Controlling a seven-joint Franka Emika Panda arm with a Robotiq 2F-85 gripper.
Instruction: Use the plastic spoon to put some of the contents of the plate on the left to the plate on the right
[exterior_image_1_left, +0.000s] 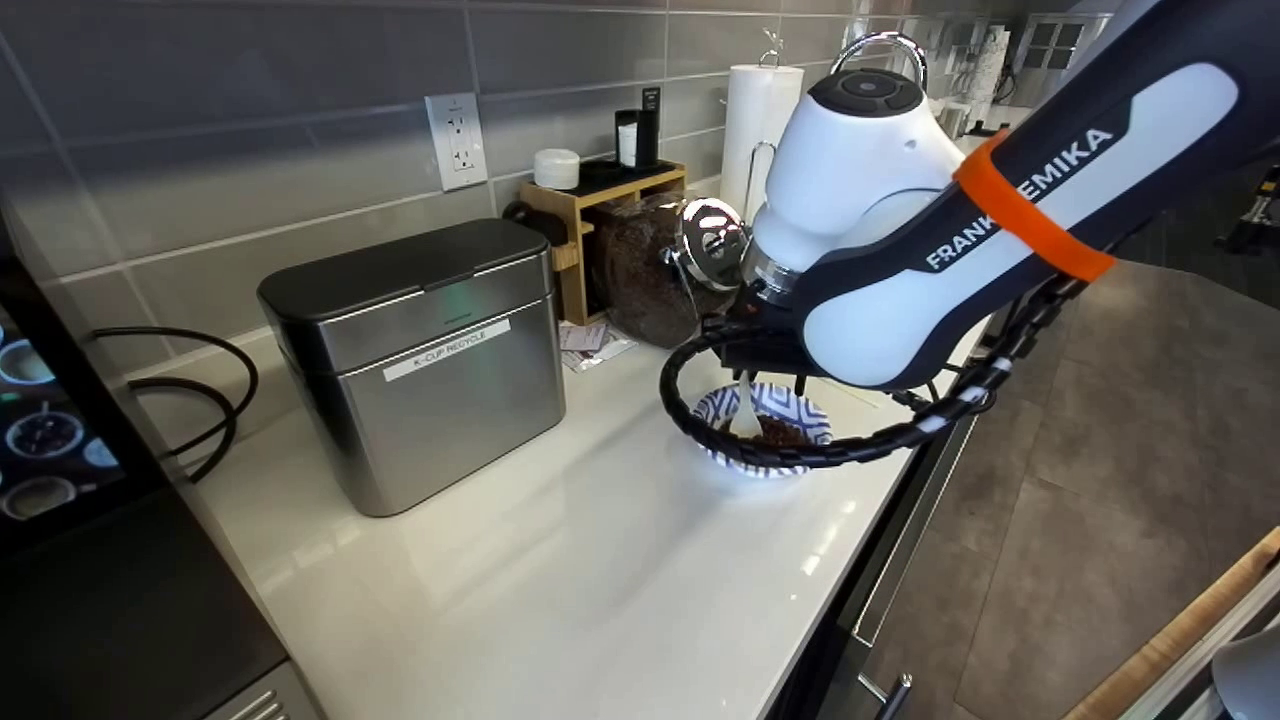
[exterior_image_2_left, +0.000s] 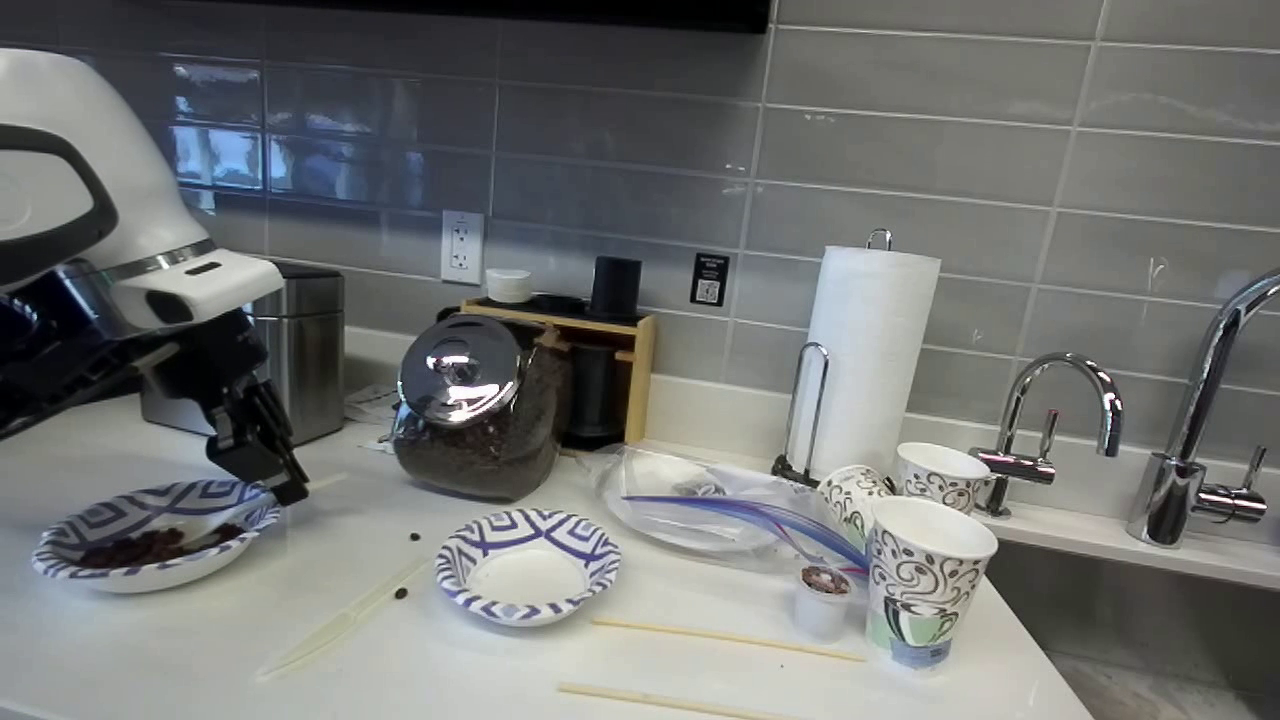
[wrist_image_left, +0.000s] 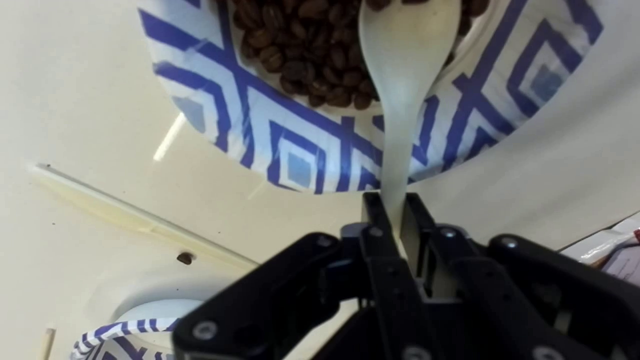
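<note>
A blue-and-white patterned plate (exterior_image_2_left: 150, 507) holding coffee beans (wrist_image_left: 315, 60) is at the left in an exterior view. It also shows under the arm in an exterior view (exterior_image_1_left: 795, 405). My gripper (wrist_image_left: 393, 197) is shut on the handle of the white plastic spoon (wrist_image_left: 400, 90); the spoon also shows in an exterior view (exterior_image_1_left: 745, 412). The spoon reaches over the rim, its bowl among the beans, with a few beans at the cut-off top edge. A matching plate (exterior_image_2_left: 525, 578) with a bare bottom sits to the right; part of it shows in the wrist view (wrist_image_left: 125, 330).
A plastic knife (exterior_image_2_left: 335, 632) and loose beans (exterior_image_2_left: 401, 593) lie between the plates. A glass jar (exterior_image_2_left: 480, 455) stands behind them. Wooden sticks (exterior_image_2_left: 725, 640), a small pod (exterior_image_2_left: 823, 605), paper cups (exterior_image_2_left: 925, 575) and a plastic bag (exterior_image_2_left: 690, 510) are right. A steel bin (exterior_image_1_left: 430, 370) stands by the wall.
</note>
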